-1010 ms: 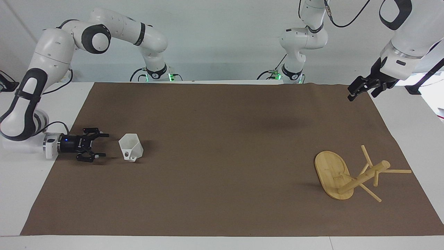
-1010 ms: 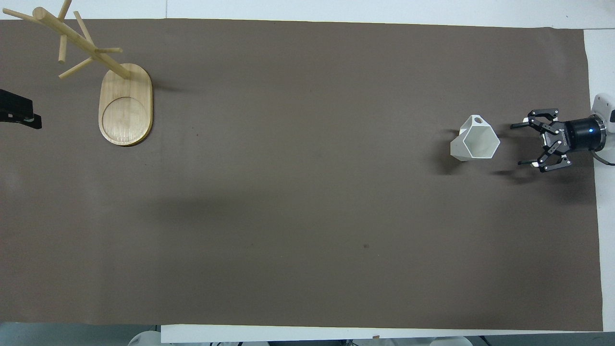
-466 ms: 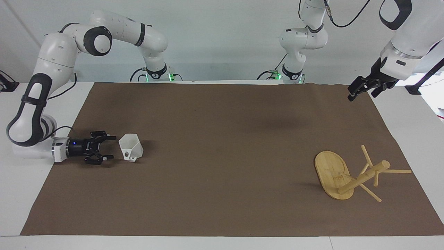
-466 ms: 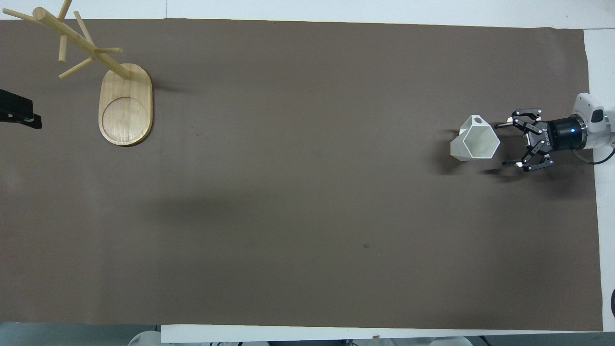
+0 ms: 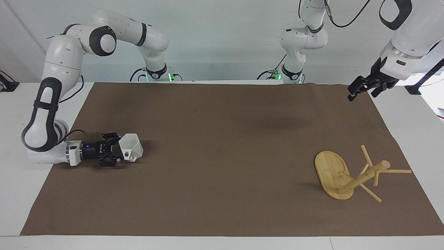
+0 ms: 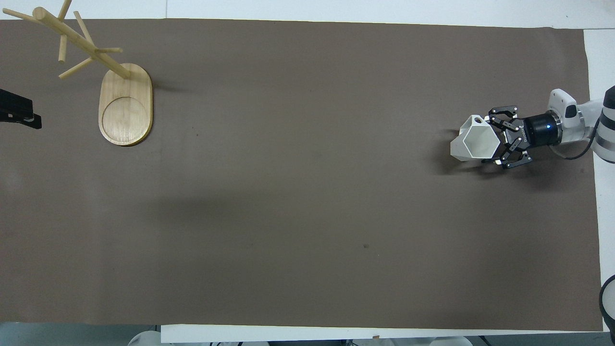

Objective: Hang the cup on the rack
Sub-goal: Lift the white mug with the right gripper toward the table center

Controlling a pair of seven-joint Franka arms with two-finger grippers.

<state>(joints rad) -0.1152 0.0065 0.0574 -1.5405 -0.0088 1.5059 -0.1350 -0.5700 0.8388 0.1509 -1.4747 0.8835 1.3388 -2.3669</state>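
On brown mat [image 5: 222,156] | cup [image 5: 131,147] | rack [image 5: 341,177] well apart, nothing between

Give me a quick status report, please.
Right gripper open, low, at the cup. Left gripper open, waiting. Rack stands empty. Nothing between them.

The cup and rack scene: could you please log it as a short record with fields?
cup: white, faceted, on the brown mat at the right arm's end
rack: bamboo, at the left arm's end, pegs bare
right hand: low, open around the cup's side
left hand: open, waits raised over the mat's corner
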